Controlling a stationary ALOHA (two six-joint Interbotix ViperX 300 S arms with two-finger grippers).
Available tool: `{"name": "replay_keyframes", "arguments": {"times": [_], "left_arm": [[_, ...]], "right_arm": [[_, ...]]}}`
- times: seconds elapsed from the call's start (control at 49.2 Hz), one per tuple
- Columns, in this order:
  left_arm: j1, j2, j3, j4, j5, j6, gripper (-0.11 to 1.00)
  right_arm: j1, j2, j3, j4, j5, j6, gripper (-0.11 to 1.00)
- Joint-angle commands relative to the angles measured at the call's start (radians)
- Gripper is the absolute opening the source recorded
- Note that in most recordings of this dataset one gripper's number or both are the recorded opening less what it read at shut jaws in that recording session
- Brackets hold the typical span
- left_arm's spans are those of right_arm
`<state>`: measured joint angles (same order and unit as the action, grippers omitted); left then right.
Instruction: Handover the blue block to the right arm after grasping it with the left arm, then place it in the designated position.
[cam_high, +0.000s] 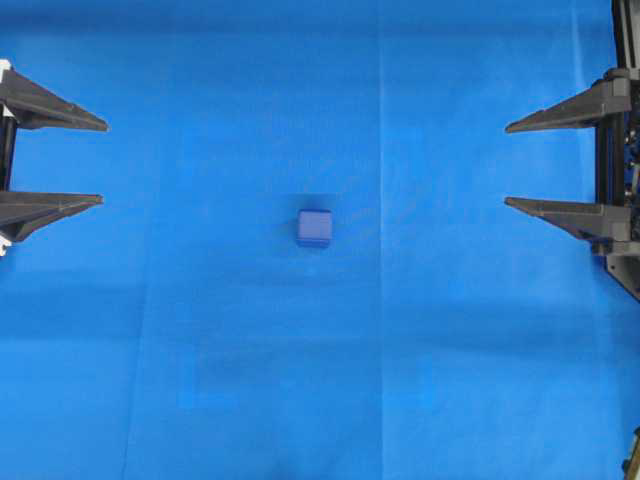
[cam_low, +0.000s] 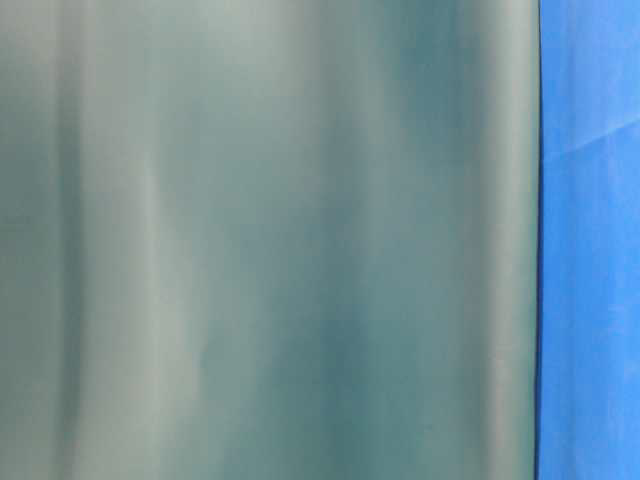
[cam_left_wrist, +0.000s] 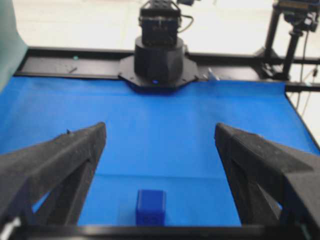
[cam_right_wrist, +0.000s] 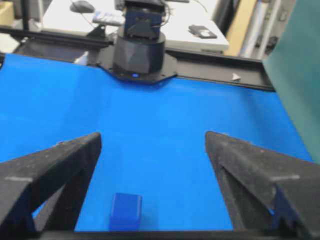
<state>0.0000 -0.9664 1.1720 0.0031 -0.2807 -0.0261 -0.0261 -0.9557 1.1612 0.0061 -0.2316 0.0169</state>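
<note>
looking down from overhead, i see the block alone near the middle of the blue cloth, well apart from both my pincers. my left pincer sits at the left edge, fingers spread wide and empty; my right pincer mirrors it at the right edge, equally wide and empty.

the table-level view shows only a blurred grey-green sheet and a strip of cloth, so nothing useful.

from my left wrist, the block lies low between my spread fingers, touching neither.

from my right wrist, the block sits left of centre.

the block is dark on blue, so i could misjudge its edges and nudge it away. it is a cube with no long axis, faces roughly square to the cloth's edges, perhaps slightly turned.
</note>
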Motion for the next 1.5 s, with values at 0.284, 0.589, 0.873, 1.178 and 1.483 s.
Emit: {"name": "replay_keyframes", "arguments": {"times": [0.284, 0.589, 0.873, 1.178, 1.483], "left_arm": [[0.035, 0.164, -0.078, 0.002, -0.084, 0.008, 0.93], [0.037, 0.411, -0.216, 0.002, -0.187, 0.009, 0.93], [0.034, 0.634, -0.397, 0.008, -0.216, 0.018, 0.93], [0.035, 0.815, -0.560, 0.011, -0.199, 0.025, 0.93], [0.037, 0.821, -0.606, 0.011, -0.002, 0.012, 0.93]], "right_arm": [[-0.005, 0.018, -0.028, 0.003, -0.008, 0.002, 0.97], [-0.008, 0.026, -0.028, 0.005, -0.011, 0.002, 0.97], [-0.009, 0.028, -0.028, 0.003, -0.011, 0.002, 0.97], [-0.009, 0.032, -0.028, 0.003, -0.018, 0.002, 0.97], [-0.009, 0.032, -0.028, 0.003, -0.018, 0.002, 0.97]]}}
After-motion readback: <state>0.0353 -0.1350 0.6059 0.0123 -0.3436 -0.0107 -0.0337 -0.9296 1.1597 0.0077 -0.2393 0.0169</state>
